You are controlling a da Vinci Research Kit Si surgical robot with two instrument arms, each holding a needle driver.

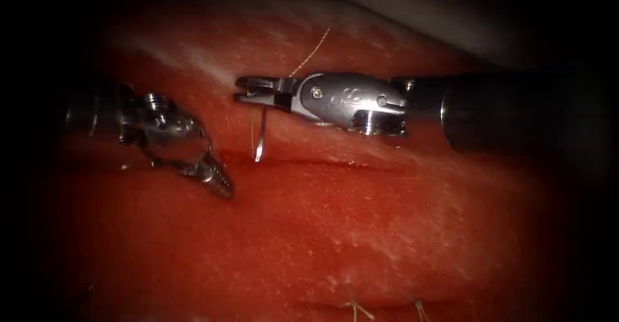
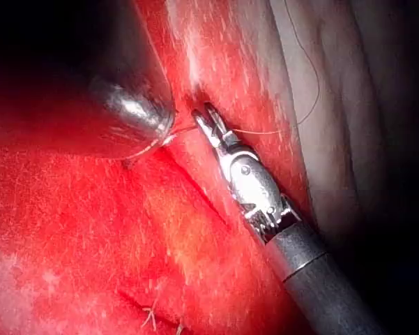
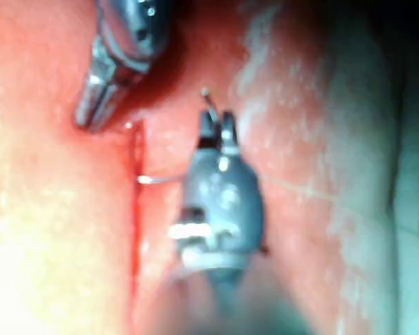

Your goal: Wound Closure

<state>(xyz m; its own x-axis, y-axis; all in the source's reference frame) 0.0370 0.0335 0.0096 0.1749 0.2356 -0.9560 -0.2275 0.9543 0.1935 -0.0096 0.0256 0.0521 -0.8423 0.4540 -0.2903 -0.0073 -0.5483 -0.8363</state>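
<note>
The right tool [image 1: 248, 91] reaches in from the right, its jaws shut on the curved needle [image 1: 260, 135] near its tail end. From the jaws the needle hangs down, and its tip touches the left end of the cut [image 1: 322, 162], which runs crosswise over the tissue [image 1: 361, 231]. Whether the tip is in the tissue I cannot tell. Thread [image 1: 316, 48] leads up and away from the jaws. The left tool [image 1: 219, 183] sits left of the needle, just below the cut line, jaws shut on nothing. In the right wrist view the right tool [image 3: 216, 122] holds the needle [image 3: 153, 179] beside the cut [image 3: 136, 209], with the left tool [image 3: 97, 105] close by.
Cut ends of thread from earlier stitches [image 1: 356, 309] stick up at the tissue's near edge, and they also appear in the left wrist view as thread ends [image 2: 150, 317]. A pale surface [image 1: 451, 12] lies behind the tissue. The right tool's dark shaft [image 1: 516, 109] spans the right side.
</note>
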